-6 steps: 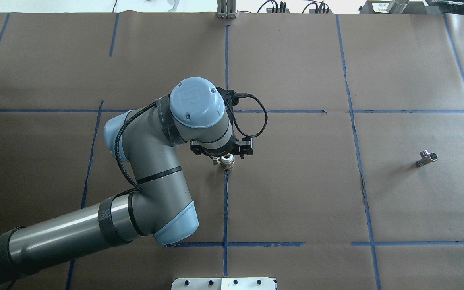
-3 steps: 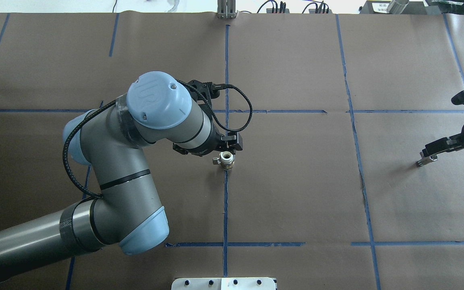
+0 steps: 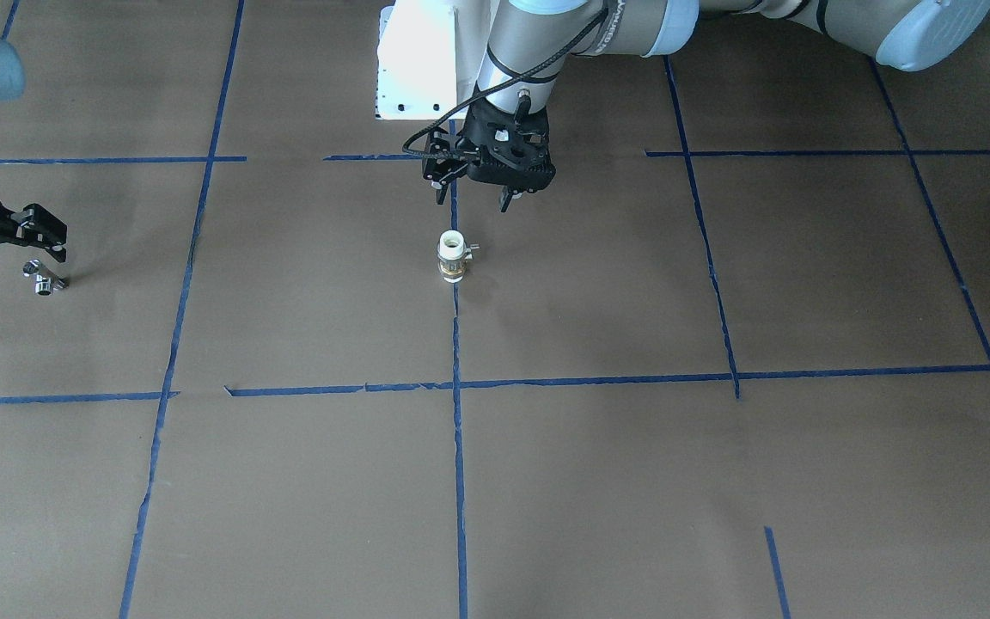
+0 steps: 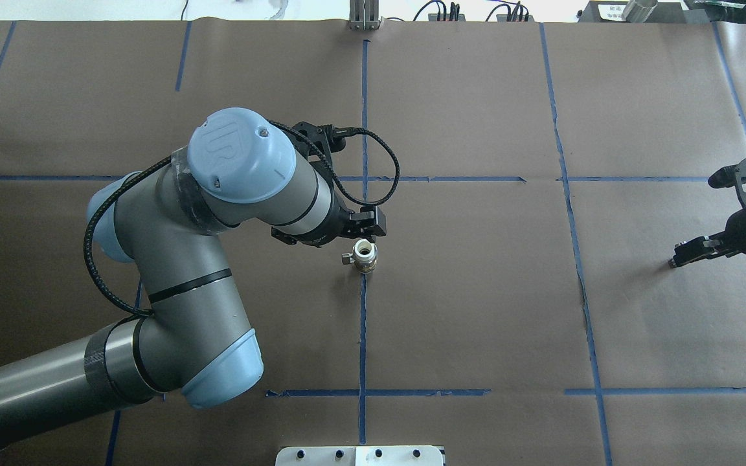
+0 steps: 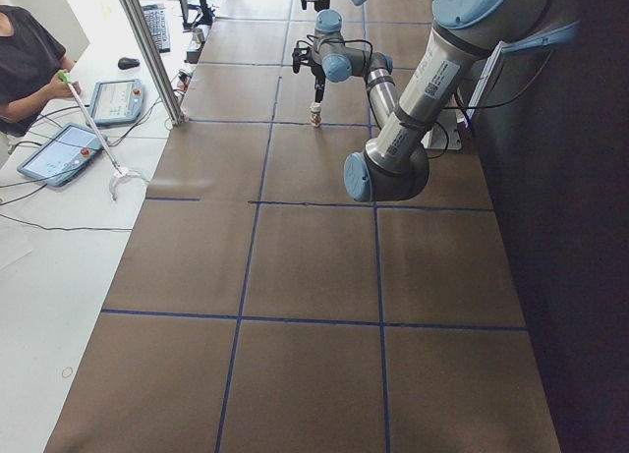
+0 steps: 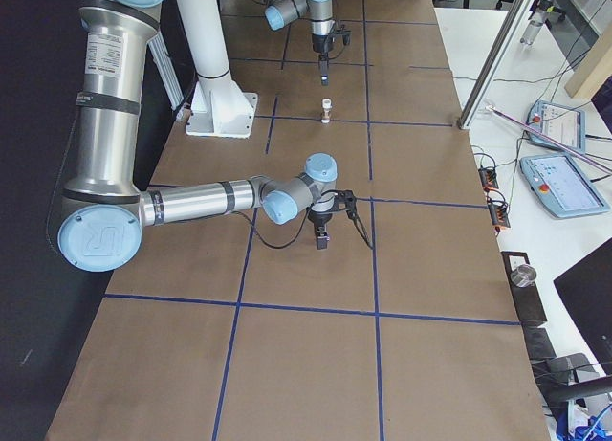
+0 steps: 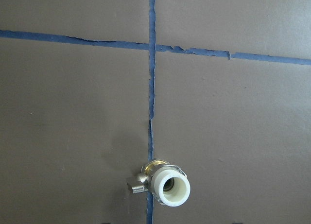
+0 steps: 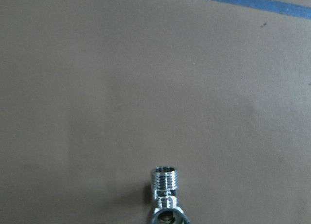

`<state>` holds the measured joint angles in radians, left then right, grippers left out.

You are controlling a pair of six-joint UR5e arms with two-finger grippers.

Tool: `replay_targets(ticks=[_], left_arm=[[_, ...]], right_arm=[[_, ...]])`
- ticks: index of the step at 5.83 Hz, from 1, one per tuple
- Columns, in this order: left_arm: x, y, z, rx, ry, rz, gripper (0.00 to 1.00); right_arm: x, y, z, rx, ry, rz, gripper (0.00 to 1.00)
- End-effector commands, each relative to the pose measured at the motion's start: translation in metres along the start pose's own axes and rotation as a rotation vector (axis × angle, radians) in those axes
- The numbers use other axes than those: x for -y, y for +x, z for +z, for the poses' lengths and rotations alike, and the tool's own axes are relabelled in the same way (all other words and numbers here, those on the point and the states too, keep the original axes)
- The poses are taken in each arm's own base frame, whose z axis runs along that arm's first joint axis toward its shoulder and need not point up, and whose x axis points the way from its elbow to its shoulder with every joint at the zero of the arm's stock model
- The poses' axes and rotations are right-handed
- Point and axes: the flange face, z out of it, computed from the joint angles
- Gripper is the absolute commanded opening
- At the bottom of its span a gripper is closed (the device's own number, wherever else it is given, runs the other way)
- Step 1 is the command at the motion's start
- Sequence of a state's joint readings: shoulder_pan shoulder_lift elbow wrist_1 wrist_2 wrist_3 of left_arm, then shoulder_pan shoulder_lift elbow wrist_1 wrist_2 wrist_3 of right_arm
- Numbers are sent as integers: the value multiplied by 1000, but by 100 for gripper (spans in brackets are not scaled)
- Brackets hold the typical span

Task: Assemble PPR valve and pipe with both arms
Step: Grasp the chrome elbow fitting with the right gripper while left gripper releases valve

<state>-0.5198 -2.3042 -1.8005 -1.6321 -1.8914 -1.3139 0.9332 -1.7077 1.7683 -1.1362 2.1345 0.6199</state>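
Observation:
The PPR valve (image 3: 452, 256) stands upright on the brown paper at the middle blue tape line, white end up, lever to the side. It also shows in the overhead view (image 4: 364, 255) and the left wrist view (image 7: 167, 185). My left gripper (image 3: 471, 199) hangs open and empty high above it, not touching. The chrome pipe (image 3: 42, 278) lies far off on my right side and shows at the bottom edge of the right wrist view (image 8: 165, 195). My right gripper (image 3: 22, 260) is open and hovers close over it, holding nothing.
The white pedestal base (image 3: 418, 60) stands at the robot's edge of the table. Blue tape lines (image 4: 363, 323) divide the brown paper. An aluminium post (image 6: 488, 58) and operator tablets (image 5: 64, 150) stand beyond the far table edge.
My left arm has raised its gripper a little higher above the valve, which has not moved. My right arm has come in from the right edge and now covers the pipe.

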Motion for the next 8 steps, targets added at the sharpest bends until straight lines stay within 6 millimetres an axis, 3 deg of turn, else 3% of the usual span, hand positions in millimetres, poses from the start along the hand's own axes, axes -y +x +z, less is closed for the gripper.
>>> replay_targets(ticks=[1, 4, 5, 6, 7, 8], left_arm=[[0, -1, 0, 0, 0, -2, 87], [-3, -25, 11, -47, 12, -8, 87], [-1, -26, 10, -47, 15, -9, 87], [2, -25, 4, -55, 23, -10, 87], [4, -23, -8, -72, 35, -9, 87], [7, -23, -18, -86, 47, -8, 87]], right_arm=[[3, -5, 12, -1, -17, -9, 99], [19, -15, 16, 6, -8, -20, 92], [19, -16, 16, 8, -8, 1, 60], [19, -16, 16, 9, -9, 36, 17], [19, -17, 14, 11, -7, 37, 0], [20, -21, 10, 18, -1, 34, 0]])
